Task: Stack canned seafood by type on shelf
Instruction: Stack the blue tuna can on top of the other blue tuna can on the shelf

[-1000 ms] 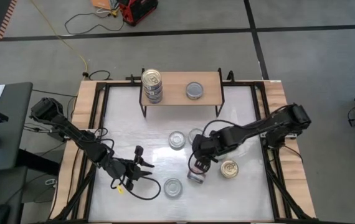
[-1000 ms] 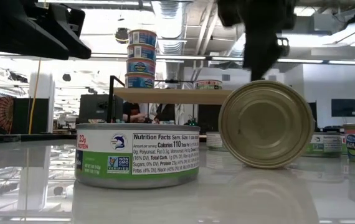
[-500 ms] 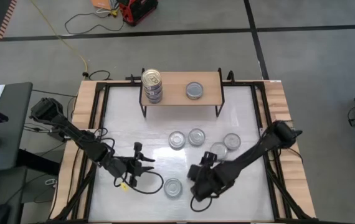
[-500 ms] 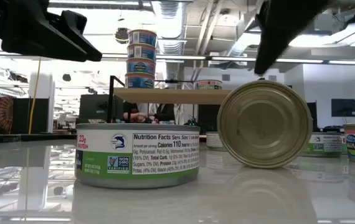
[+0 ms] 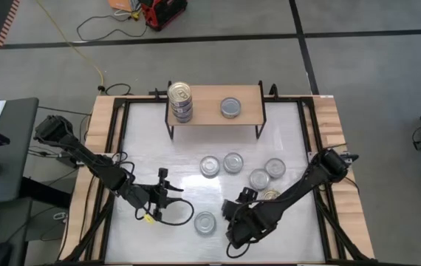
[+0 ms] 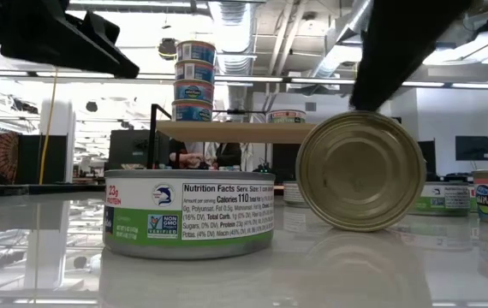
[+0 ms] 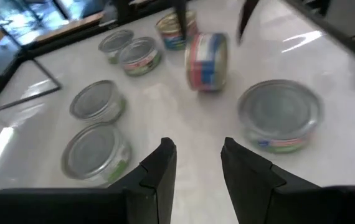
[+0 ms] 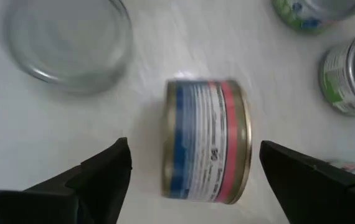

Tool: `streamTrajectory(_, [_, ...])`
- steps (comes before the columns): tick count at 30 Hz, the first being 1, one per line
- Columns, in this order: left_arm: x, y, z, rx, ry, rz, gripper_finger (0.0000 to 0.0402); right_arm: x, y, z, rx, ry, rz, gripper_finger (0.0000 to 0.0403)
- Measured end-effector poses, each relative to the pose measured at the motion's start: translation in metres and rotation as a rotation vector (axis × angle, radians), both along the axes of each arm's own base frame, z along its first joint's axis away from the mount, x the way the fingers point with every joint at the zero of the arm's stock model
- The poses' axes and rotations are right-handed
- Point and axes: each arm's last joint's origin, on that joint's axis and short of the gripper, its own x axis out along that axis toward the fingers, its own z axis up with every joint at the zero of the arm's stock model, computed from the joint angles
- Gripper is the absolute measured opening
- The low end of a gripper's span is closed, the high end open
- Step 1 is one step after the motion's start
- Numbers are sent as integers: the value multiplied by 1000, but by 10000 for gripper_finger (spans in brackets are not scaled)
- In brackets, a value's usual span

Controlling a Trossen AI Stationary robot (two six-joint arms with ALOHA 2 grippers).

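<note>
Far from the shelf [image 5: 216,101], right gripper [image 8: 190,171] fingers spread wide over a tipped can [image 8: 207,140], not gripping; left gripper [image 7: 195,163] fingers slightly apart, holding nothing.

Your two arms are dark, jointed and slim; a black cable loops by the left hand [image 5: 163,193], whose fingers [image 7: 159,174] are blocky and matte.

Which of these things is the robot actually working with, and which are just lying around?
Job: tins on the table, can on its edge, stacked tins, shelf, open right gripper.
Lying about: red device, yellow cable on the floor.
</note>
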Motion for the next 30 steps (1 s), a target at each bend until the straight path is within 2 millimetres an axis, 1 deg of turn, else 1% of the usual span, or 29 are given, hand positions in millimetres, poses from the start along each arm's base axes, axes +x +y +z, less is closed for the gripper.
streamTrajectory(4, [-7, 2, 10, -63, -23, -73, 122, 6, -2, -17, -28, 33, -12, 386])
streamTrajectory(7, [-13, 3, 7, -105, -21, -146, 122, 8, -1, -24, -39, 44, -12, 381])
streamTrajectory(9, [-16, 3, 3, -136, -24, -197, 122, 10, -2, -28, -37, 52, -17, 369])
streamTrajectory(11, [-17, 2, 1, -166, -23, -258, 122, 10, -2, -29, -30, 57, -16, 349])
streamTrajectory(13, [-19, -1, 0, -194, -30, -333, 122, 11, -3, -28, -19, 61, -19, 319])
streamTrajectory(16, [-23, -3, -4, -211, -61, -449, 122, 11, -4, -28, -1, 70, -21, 266])
streamTrajectory(19, [-27, -2, -7, -255, -144, -523, 122, 13, -6, -28, 7, 71, -27, 210])
streamTrajectory(22, [-32, 2, -14, -282, -206, -538, 122, 14, -7, -28, 7, 71, -29, 207])
streamTrajectory(26, [-39, 7, -22, -281, -229, -523, 122, 16, -14, -27, -9, 89, -15, 207])
streamTrajectory(29, [-44, 13, -24, -244, -251, -501, 122, 20, -23, -20, -53, 111, 22, 207])
streamTrajectory(30, [-46, 15, -24, -228, -264, -484, 122, 21, -28, -15, -70, 114, 33, 207])
